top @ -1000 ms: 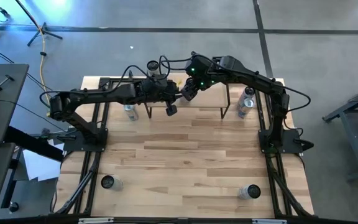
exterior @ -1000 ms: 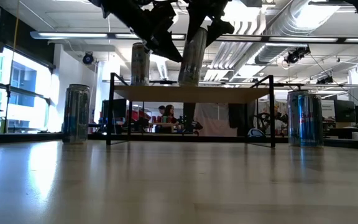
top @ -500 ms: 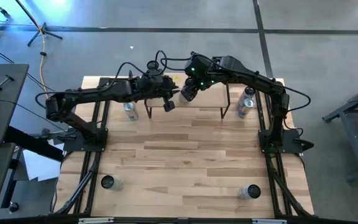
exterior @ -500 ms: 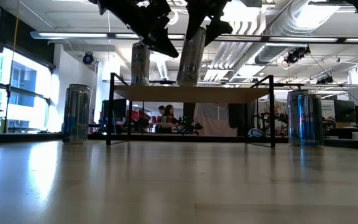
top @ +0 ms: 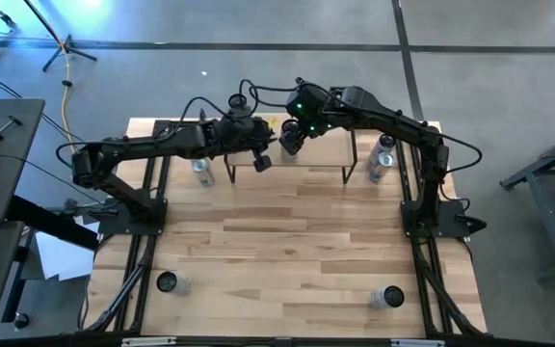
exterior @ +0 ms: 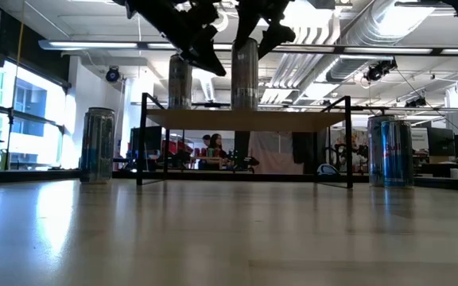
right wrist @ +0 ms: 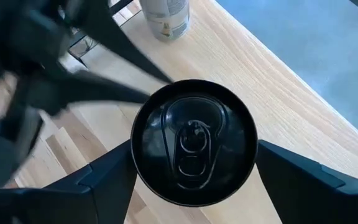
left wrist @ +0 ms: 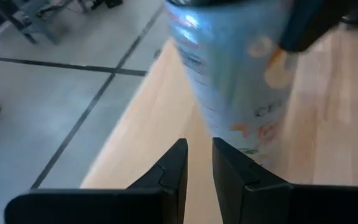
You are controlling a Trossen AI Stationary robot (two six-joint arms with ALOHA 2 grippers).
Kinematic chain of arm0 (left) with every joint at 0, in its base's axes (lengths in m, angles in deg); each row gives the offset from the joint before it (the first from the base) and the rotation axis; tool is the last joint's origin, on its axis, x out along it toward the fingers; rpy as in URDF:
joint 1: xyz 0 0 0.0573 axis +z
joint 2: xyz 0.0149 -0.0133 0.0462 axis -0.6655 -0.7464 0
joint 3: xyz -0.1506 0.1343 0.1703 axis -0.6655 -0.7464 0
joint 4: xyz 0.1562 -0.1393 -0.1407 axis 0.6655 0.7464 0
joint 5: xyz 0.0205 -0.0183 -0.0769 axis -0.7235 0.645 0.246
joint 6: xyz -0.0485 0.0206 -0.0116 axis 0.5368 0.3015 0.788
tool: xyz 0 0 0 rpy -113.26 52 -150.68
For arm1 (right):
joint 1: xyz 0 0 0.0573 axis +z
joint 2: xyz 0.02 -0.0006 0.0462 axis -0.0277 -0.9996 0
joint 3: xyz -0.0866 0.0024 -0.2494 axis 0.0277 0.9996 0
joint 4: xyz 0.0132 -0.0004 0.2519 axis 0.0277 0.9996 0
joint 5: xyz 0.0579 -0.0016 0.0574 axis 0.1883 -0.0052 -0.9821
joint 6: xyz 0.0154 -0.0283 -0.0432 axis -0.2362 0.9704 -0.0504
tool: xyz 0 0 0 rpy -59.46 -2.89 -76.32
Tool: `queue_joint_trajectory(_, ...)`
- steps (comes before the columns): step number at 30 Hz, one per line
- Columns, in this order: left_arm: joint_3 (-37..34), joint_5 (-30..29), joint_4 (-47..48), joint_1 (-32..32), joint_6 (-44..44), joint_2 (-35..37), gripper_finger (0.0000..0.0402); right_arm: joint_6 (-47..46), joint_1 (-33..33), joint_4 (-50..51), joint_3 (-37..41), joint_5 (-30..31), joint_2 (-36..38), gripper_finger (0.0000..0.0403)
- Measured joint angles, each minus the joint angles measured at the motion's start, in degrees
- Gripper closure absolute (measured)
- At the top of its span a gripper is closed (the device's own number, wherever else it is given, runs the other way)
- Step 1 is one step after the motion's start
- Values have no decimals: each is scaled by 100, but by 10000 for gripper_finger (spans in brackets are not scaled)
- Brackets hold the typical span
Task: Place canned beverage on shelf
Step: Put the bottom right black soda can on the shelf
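Both arms are matte black, built of slim jointed links on black tube frames. Loose black cables loop above the left arm point(top: 152, 149), while green indicator lights glow on the right arm point(top: 383, 120). The left gripper point(left wrist: 197, 165) has flat, angular black fingers; the right gripper's fingers point(right wrist: 297, 180) are broad black blocks.

Both arms reach inward toward the far middle of the table, wrists nearly meeting. The left end effector point(top: 261, 162) points toward the right arm, its fingers point(left wrist: 173, 171) drawn close together with only a narrow gap and nothing between them. The right end effector point(top: 290, 141) points downward, its fingers point(right wrist: 107, 177) spread wide apart.
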Motion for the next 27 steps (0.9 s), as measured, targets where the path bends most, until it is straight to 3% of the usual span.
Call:
queue_joint_trajectory(10,4,37,539,10,242,671,353,419,-76,29,0,-519,0,99)
queue_joint_trajectory(19,4,141,592,10,623,1267,353,752,-245,484,-55,-467,49,100)
queue_joint_trajectory(27,4,149,568,-139,740,1920,353,1272,-395,1101,-552,-455,70,100)
